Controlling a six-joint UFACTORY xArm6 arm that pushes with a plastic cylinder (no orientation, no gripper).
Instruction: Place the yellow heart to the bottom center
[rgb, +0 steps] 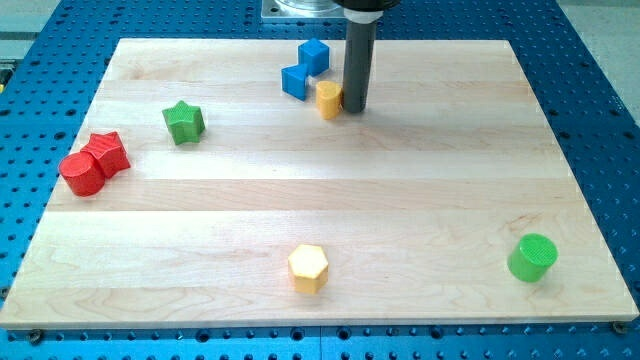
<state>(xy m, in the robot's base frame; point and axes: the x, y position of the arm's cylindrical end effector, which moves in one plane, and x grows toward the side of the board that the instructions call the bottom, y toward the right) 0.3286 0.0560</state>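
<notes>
The yellow heart lies near the view's top centre of the wooden board. My tip stands right beside it, on its right side, touching or nearly touching it. The dark rod rises straight up from there to the view's top edge. Just left of and behind the heart are two blue blocks, a triangle and a cube. A yellow hexagon lies at the view's bottom centre.
A green star lies at the upper left. A red cylinder and a red block touch each other at the left edge. A green cylinder stands at the bottom right. Blue perforated table surrounds the board.
</notes>
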